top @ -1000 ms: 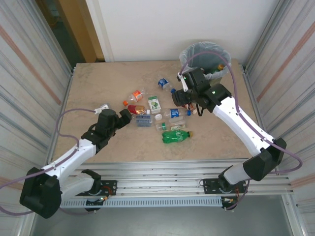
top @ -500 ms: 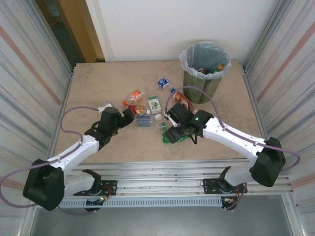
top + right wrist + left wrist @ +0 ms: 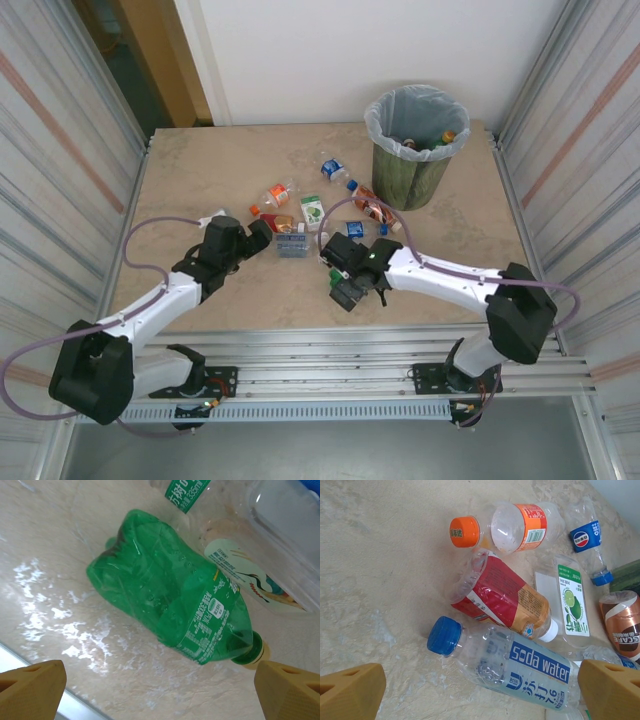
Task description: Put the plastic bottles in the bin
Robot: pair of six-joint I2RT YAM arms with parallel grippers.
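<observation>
The dark green bin (image 3: 410, 170), lined with a clear bag, stands at the back right with a few bottles inside. Several crushed bottles lie mid-table. My left gripper (image 3: 262, 233) is open; its fingers (image 3: 350, 690) straddle a clear soda water bottle (image 3: 520, 667) with a blue cap. Beyond it lie a red-labelled bottle (image 3: 502, 595), an orange-capped bottle (image 3: 512, 526) and a blue-labelled bottle (image 3: 585, 537). My right gripper (image 3: 348, 293) hangs open just above a crushed green bottle (image 3: 170, 607), fingers (image 3: 290, 690) either side of its neck end.
A lime-labelled bottle (image 3: 572, 605) and a brown bottle (image 3: 620, 630) lie to the right of the left gripper. Clear bottles (image 3: 240, 577) crowd against the green one. The table's front metal edge (image 3: 30, 662) runs close by. Corrugated walls flank both sides.
My right arm swung from the bin down to the front of the pile, and its open gripper now hangs over the green bottle. The left gripper edged slightly toward the bottles.
</observation>
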